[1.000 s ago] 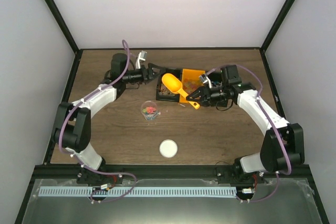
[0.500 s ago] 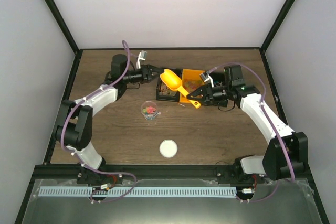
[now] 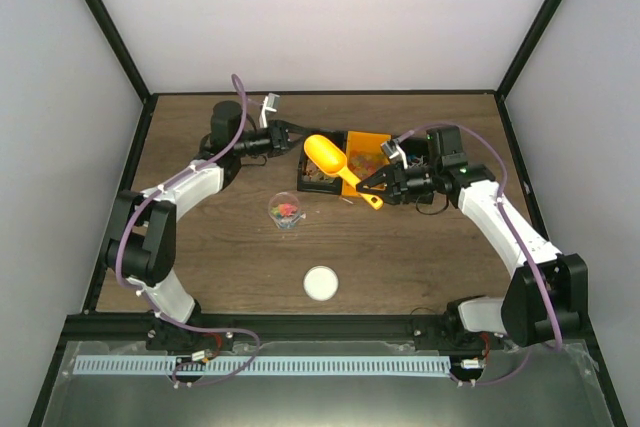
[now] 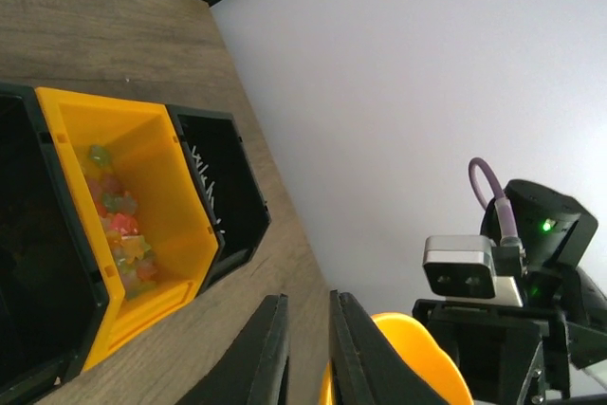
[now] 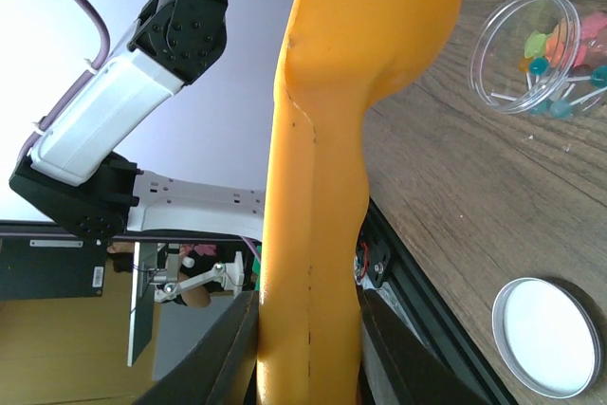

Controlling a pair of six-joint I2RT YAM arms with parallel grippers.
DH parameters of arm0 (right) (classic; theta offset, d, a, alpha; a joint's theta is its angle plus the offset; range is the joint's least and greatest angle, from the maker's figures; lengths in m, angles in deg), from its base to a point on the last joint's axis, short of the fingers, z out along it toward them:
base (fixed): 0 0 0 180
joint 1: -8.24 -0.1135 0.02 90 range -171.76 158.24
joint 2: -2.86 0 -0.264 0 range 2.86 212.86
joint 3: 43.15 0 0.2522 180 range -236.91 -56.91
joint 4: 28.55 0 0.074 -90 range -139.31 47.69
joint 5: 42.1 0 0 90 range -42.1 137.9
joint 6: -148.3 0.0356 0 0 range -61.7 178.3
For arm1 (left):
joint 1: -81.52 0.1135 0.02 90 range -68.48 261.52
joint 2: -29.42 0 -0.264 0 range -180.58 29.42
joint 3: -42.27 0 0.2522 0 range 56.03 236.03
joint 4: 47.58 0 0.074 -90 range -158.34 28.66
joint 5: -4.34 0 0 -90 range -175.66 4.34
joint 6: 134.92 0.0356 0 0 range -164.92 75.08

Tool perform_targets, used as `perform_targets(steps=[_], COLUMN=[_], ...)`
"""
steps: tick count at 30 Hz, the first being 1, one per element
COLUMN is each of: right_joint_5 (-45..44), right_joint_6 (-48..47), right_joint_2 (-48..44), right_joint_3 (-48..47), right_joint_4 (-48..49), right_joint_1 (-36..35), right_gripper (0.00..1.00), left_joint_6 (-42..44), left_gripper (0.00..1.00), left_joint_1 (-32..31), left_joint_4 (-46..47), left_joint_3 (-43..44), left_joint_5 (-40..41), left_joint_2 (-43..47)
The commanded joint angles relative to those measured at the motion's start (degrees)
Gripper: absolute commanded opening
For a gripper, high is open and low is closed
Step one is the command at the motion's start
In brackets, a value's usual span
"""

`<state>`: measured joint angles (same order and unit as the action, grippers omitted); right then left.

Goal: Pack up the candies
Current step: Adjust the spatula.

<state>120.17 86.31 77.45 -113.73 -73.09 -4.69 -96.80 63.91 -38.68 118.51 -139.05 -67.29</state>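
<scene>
My right gripper (image 3: 378, 185) (image 5: 313, 353) is shut on the handle of the orange scoop (image 3: 326, 155) (image 5: 332, 139), which hangs tilted over the black bin (image 3: 312, 180). The scoop looks empty. My left gripper (image 3: 293, 134) (image 4: 305, 303) is shut with nothing between its fingers, just left of the scoop's bowl (image 4: 417, 358). Candies (image 4: 119, 234) lie in the orange bin (image 4: 180, 196) (image 3: 372, 142). More candies (image 3: 286, 209) (image 5: 560, 49) sit in a clear cup (image 3: 286, 212) (image 5: 503, 40) on the table.
A white round lid (image 3: 320, 283) (image 5: 545, 337) lies on the wood table near the front. Another black bin (image 4: 223, 187) with thin white sticks stands beside the orange one. Black frame posts border the table.
My left gripper has gone from open to shut and edged toward the scoop's bowl. The right gripper has shifted the scoop slightly left and up.
</scene>
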Motion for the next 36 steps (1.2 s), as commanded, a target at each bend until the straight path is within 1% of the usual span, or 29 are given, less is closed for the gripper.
perform_targets(steps=[1, 3, 4, 6, 8, 10, 14, 21, 23, 25, 28, 33, 34, 36], right_joint_5=[2.1, 1.9, 1.8, 1.7, 1.7, 1.6, 1.6, 1.6, 1.6, 1.5, 1.5, 1.6, 1.6, 1.6], right_joint_6=[-0.2, -0.3, -0.5, -0.5, -0.6, -0.7, -0.6, -0.5, -0.6, -0.6, -0.4, -0.5, -0.5, -0.6], right_joint_2=[-1.2, -0.9, -0.7, -0.5, -0.4, -0.3, -0.1, -0.1, -0.2, -0.1, 0.0, 0.2, 0.1, 0.2], right_joint_3=[0.2, 0.2, 0.1, 0.0, -0.2, -0.3, -0.8, -1.1, -1.1, -1.1, -1.2, -1.4, -1.4, -1.4], right_joint_4=[0.8, 0.7, 0.6, 0.6, 0.5, 0.5, 0.5, 0.1, 0.0, 0.0, 0.2, 0.3, 0.3, 0.3], right_joint_1=[0.4, 0.4, 0.4, 0.4, 0.4, 0.4, 0.4, 0.4, 0.5, 0.5, 0.4, 0.4, 0.4, 0.4], right_gripper=[0.01, 0.01, 0.01, 0.01, 0.01, 0.01, 0.01, 0.01, 0.01, 0.01, 0.01, 0.01, 0.01, 0.01], left_joint_6=[0.5, 0.4, 0.4, 0.1, 0.0, 0.1, 0.4, 1.0, 1.0, 1.0, 1.1, 1.1, 1.2, 1.2], left_gripper=[0.23, 0.39, 0.44, 0.46, 0.44, 0.39, 0.24, 0.06, 0.06, 0.16, 0.19, 0.19, 0.14, 0.10], left_joint_1=[-0.1, -0.1, -0.1, 0.1, 0.0, 0.0, 0.0, 0.0, 0.0, 0.0, 0.0, 0.0, 0.0, 0.0], left_joint_4=[1.0, 1.1, 1.1, 1.6, 1.9, 1.9, 1.7, 1.2, 1.2, 1.1, 1.2, 1.1, 1.1, 0.9], left_joint_3=[1.1, 0.7, 0.5, 0.1, -0.1, -0.2, -0.3, -0.4, -0.5, -0.8, -1.2, -1.9, -2.0, -2.1], left_joint_5=[-2.7, -3.1, -3.2, -3.1, -3.2, -3.5, -4.0, -4.2, -4.5, -4.9, -5.1, -5.2, -5.2, -5.0], left_joint_2=[-0.7, -0.5, -0.2, 0.0, 0.1, 0.0, 0.0, 0.0, -0.1, -0.2, -0.2, -0.1, 0.0, 0.0])
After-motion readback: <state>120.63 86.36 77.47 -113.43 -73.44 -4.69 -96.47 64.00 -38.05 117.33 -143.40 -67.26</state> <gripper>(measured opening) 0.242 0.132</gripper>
